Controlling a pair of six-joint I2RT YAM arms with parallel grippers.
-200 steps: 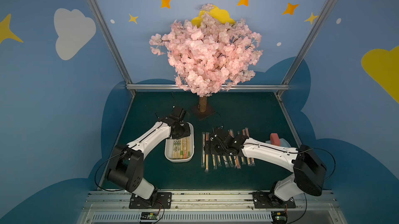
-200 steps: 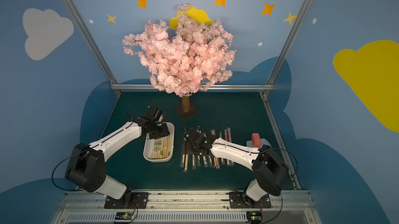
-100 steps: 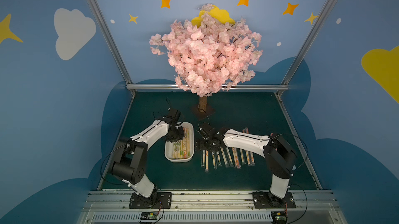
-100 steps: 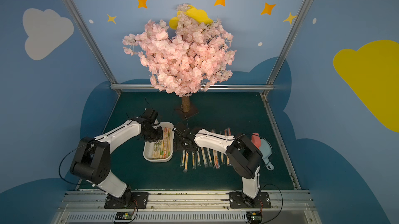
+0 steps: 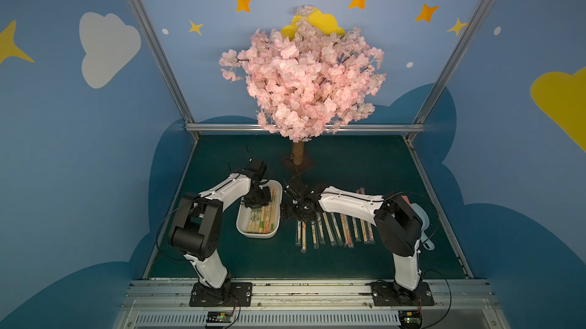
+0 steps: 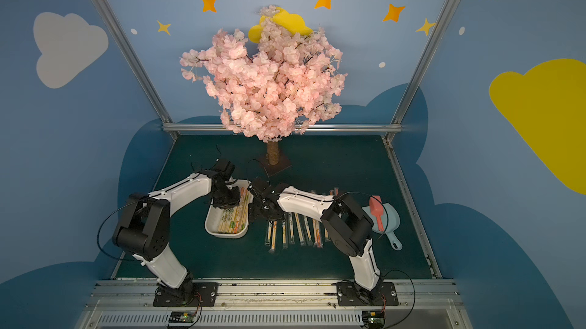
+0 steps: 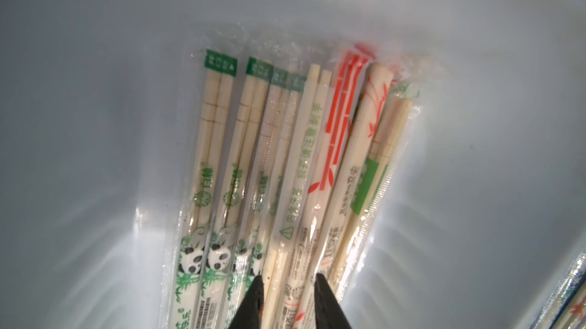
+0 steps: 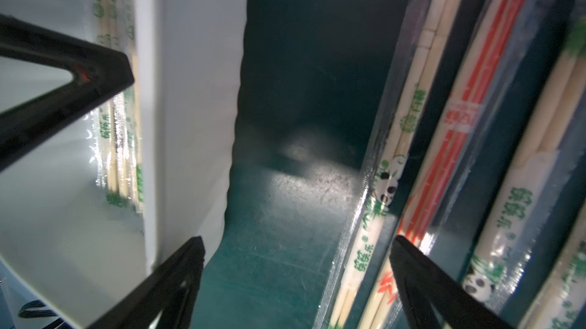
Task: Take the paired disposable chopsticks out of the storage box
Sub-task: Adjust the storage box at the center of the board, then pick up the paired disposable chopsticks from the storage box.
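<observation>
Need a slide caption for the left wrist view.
Left tool straddles sleeved chopstick pairs lying in the white storage box.

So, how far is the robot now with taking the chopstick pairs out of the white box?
Done: a row of sleeved pairs lies on the mat beside the storage box. In hand: the left gripper is inside the box, jaws either side of a pair's end; grip not clear. The right gripper hangs open between box and row. Left: several pairs in the box.
</observation>
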